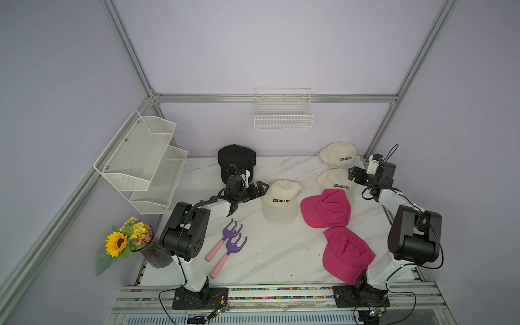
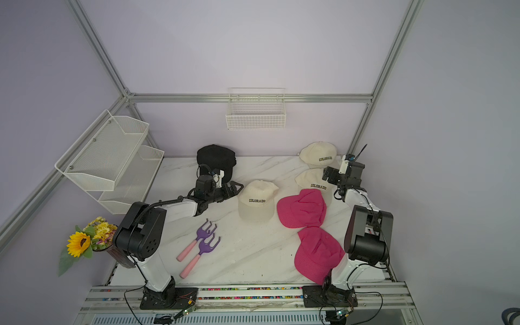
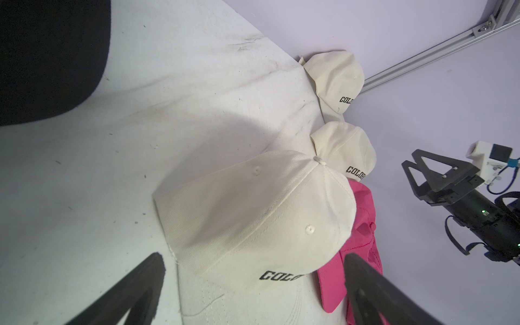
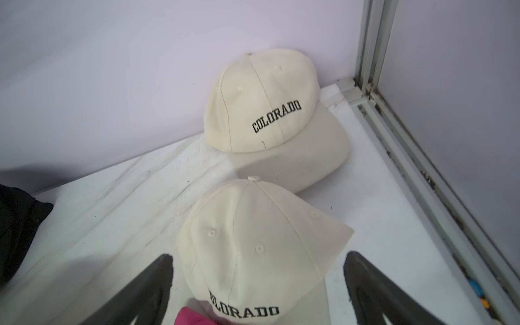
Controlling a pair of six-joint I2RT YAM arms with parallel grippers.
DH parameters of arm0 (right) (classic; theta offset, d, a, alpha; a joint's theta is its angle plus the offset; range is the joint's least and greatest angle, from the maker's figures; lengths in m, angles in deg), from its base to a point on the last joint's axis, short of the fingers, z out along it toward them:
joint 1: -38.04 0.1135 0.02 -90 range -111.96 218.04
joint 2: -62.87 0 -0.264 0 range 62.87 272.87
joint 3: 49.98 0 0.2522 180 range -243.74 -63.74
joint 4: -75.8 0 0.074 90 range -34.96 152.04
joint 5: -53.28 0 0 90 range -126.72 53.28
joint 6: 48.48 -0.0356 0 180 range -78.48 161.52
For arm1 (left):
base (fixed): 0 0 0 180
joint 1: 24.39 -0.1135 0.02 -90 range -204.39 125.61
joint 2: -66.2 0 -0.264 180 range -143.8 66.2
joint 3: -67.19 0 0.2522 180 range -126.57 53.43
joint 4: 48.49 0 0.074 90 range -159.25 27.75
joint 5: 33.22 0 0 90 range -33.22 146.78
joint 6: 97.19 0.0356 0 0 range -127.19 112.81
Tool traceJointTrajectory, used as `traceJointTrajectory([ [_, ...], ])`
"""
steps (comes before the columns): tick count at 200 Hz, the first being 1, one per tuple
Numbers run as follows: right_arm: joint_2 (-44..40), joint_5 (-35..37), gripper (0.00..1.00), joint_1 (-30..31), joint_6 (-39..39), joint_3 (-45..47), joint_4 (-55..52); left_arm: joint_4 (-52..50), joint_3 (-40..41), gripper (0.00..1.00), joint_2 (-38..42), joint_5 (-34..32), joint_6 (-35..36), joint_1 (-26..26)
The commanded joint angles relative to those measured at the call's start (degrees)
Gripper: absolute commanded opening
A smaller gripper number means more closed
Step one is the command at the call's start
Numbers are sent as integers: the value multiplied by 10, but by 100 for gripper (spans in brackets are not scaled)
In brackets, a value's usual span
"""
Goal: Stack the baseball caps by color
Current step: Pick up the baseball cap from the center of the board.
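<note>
Three cream fabric caps lettered COLORADO [image 1: 280, 201] [image 1: 336, 181] [image 1: 339, 156] and two hot pink fabric caps [image 1: 327, 208] [image 1: 347, 254] lie spread over the marble-look worktop [image 1: 281, 253]. A black fabric heap [image 1: 236, 160] at the back may be several caps, uncountable here. Left fingers [image 3: 140, 281] and right fingers [image 4: 152, 281] both gape, grasping nothing.

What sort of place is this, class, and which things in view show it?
Most likely a robot test booth: two robot arms bolted to a rail, aluminium framing around plain lilac walls, and staged props like caps and toy garden forks.
</note>
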Motion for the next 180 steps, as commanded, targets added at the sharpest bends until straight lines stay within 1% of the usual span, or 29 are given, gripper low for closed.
traceJointTrajectory([
  [1,38,-19,97,0,-20,3,11,1,-14,100,18,8,25,0],
  [26,88,2,97,2,-25,-16,26,2,-13,100,11,8,28,0],
  [31,99,7,96,3,-23,-24,24,2,-13,100,10,9,28,0],
  [38,115,18,90,5,-22,-34,24,1,-14,100,7,10,27,0],
  [42,122,25,85,7,-22,-39,25,2,-14,100,5,10,27,0],
  [46,128,33,76,9,-22,-40,28,3,-14,100,2,11,27,0],
  [50,131,39,65,10,-22,-41,31,4,-14,100,1,11,26,0],
  [55,131,48,47,11,-24,-39,38,4,-14,100,0,11,26,0],
  [61,128,57,31,11,-28,-34,49,5,-14,100,-3,11,24,0],
  [71,114,58,15,11,-31,-21,67,10,-14,100,-5,13,21,0],
  [83,93,62,0,10,-39,-11,102,12,-14,100,-8,16,19,0],
  [113,57,92,0,9,-69,-31,131,21,-20,100,-13,30,13,0],
  [147,15,125,0,8,-159,-42,215,22,-28,100,-2,45,12,0],
  [162,-24,118,0,9,-211,-22,265,20,-35,100,7,59,6,1],
  [180,-80,112,0,14,-283,34,345,30,-46,100,19,83,-12,7],
])
